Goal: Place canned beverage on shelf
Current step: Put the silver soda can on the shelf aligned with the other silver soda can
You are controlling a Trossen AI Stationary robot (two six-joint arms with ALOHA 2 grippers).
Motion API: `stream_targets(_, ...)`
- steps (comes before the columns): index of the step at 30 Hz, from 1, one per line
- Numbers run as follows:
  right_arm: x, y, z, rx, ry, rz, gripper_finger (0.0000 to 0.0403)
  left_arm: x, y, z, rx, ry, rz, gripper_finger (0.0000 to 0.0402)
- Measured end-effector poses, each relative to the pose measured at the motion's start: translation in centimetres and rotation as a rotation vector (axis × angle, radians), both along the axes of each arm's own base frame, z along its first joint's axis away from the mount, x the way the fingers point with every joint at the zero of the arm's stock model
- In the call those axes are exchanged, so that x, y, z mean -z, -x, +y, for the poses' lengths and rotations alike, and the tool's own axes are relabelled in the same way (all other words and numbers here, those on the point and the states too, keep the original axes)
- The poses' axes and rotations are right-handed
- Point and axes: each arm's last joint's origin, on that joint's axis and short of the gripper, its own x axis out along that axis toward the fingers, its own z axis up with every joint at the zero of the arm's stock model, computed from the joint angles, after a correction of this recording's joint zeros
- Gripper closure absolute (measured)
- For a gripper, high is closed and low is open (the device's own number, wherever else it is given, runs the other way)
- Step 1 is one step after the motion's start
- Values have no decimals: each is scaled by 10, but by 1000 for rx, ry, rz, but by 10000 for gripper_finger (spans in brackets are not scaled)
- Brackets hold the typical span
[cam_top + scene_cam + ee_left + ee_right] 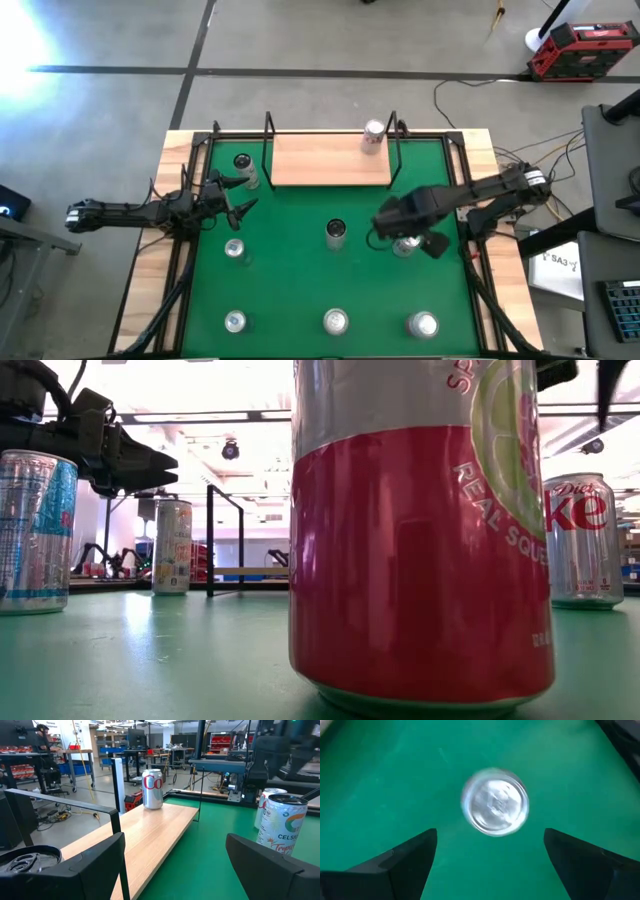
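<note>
Overhead, the right gripper (405,243) hangs above the green felt table top (300,290), right over an upright silver-topped can (403,246) standing on the right side of the mat; from the right wrist camera that can's round silver lid (494,801) shows beyond the two dark fingers (405,862), which stand wide apart and have hold of nothing. The left gripper (240,195) sits at the left side of the mat, its jaws also spread and empty, pointing toward the shelf, a small rectangular light-wood board framed by thin black metal rods (330,160). A silver can with red lettering (373,134) already stands upright on the far right end of that board; the left wrist camera shows the same can (152,789) on the wood plank (145,832). A dark-topped can (243,167) stands just beside the shelf's left end, near the left gripper, and another silver-topped can (234,248) sits on the mat near it. A dark-topped can (336,233) stands mid-mat between the two arms, and three more silver-topped cans line the near edge at left (235,322), centre (335,322) and right (424,324). From table height, a tall red-and-silver can with a lime slice printed on it (420,530) fills the foreground.
</note>
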Motion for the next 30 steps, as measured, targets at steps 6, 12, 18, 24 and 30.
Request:
stream_targets(6, 7, -1, 25, 140, 15, -6, 44, 0, 0, 0, 0, 0, 0, 70)
stream_targets(12, 17, -5, 38, 404, 47, 11, 44, 0, 0, 0, 1, 0, 0, 70)
stream_targets(18, 19, -9, 35, 434, 80, -11, 44, 0, 0, 0, 0, 0, 0, 70)
stream_targets(24, 18, -9, 23, 469, 112, 14, 44, 0, 0, 0, 0, 0, 0, 70)
stream_targets(30, 23, -7, 13, 501, 129, 57, 44, 0, 0, 0, 0, 0, 0, 70)
